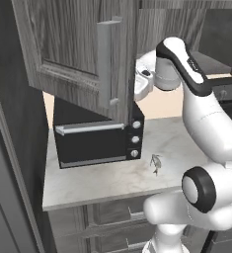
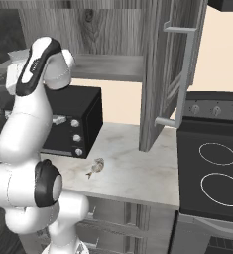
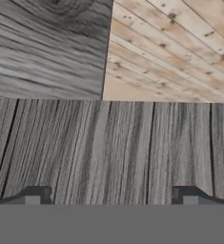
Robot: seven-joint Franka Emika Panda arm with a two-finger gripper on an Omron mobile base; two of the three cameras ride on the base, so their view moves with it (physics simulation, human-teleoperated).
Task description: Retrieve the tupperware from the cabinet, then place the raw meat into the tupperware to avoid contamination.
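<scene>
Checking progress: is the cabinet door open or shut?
Open: the cabinet door swings out over the counter, shelf edge showing behind it.

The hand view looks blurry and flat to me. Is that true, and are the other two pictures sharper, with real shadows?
Hand view: soft, smeared wood grain on the cabinet, no shadows. Left base view: sharper, faint shading under the black oven. Right base view: crisp, evenly lit, the raw meat casting almost no shadow.

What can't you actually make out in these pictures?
- The tupperware: the open cabinet door screens the shelves in the left base view; the hand view faces bare wood grain.
- The gripper: its fingertips sit wide apart in the hand view, with nothing between them.
- The raw meat: too small for detail.
</scene>
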